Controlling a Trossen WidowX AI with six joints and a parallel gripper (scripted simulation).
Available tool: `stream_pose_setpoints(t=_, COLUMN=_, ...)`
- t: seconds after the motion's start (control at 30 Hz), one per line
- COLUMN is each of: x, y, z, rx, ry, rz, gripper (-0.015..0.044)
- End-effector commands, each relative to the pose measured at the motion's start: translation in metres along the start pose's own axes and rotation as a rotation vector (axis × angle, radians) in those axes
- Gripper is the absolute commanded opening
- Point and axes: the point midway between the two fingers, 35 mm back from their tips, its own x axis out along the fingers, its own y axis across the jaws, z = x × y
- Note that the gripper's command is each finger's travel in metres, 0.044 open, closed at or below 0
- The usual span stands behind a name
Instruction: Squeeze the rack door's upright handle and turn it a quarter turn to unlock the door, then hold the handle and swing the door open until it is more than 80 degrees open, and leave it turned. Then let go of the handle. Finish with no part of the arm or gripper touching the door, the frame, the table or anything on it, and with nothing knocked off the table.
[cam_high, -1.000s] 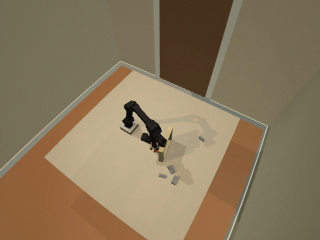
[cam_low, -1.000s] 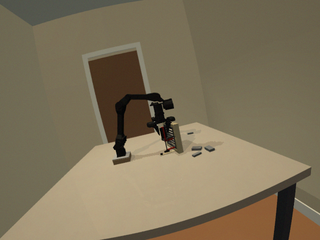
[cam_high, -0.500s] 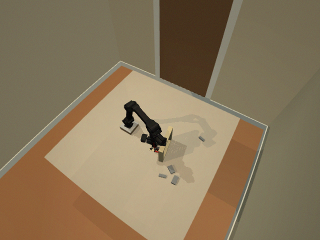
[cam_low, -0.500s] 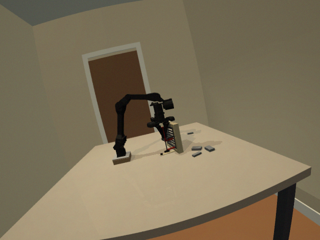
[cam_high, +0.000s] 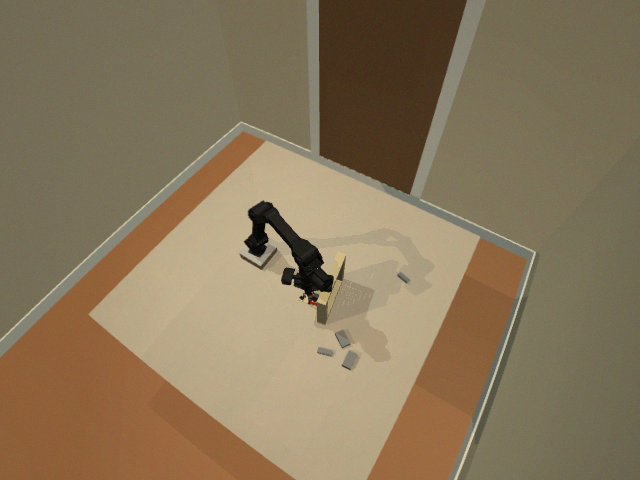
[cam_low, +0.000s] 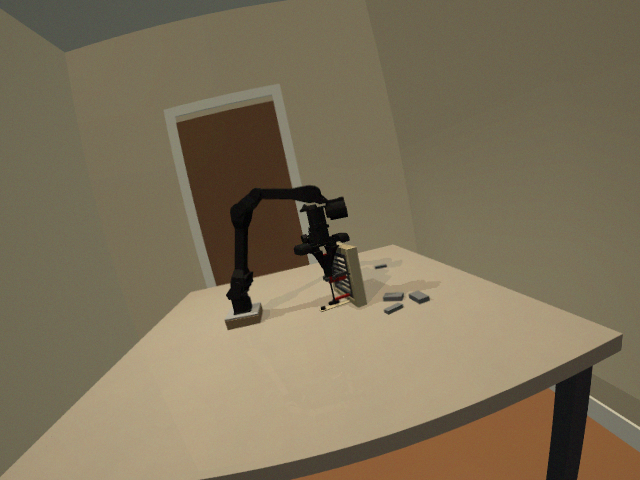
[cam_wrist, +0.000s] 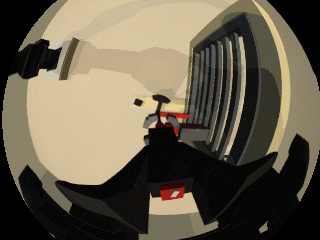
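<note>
The rack door (cam_low: 342, 266) (cam_wrist: 218, 95) is a grey slatted panel in the upright tan frame (cam_low: 356, 273) (cam_high: 322, 308) (cam_wrist: 285, 85). It looks flush with the frame. The upright handle (cam_low: 332, 290) (cam_wrist: 172, 192) is dark with red parts and stands off the door's face on the side towards the arm's base. My gripper (cam_low: 325, 266) (cam_wrist: 163, 148) points down from above, shut on the upper part of the handle. The fingers lie on both sides of it, close beside the frame. Whether the handle is turned cannot be told clearly.
A tan foot strip (cam_low: 337, 305) (cam_wrist: 175, 104) lies low under the handle. Grey blocks (cam_high: 342, 338) (cam_high: 349, 360) (cam_high: 325, 351) lie beyond the frame's near end. Another grey block (cam_high: 403, 277) (cam_low: 380, 266) lies behind the frame. The arm's base (cam_high: 258, 254) (cam_low: 244, 317) stands on the table.
</note>
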Motion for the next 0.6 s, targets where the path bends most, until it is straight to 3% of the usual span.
stream_pose_setpoints(t=0.0, x=0.0, y=0.0, z=0.0, rx=0.0, ry=-0.002, rz=-0.001, gripper=0.0019)
stream_pose_setpoints(t=0.57, x=0.0, y=0.014, z=0.01, rx=0.349, ry=-0.002, rz=0.001, gripper=0.0019)
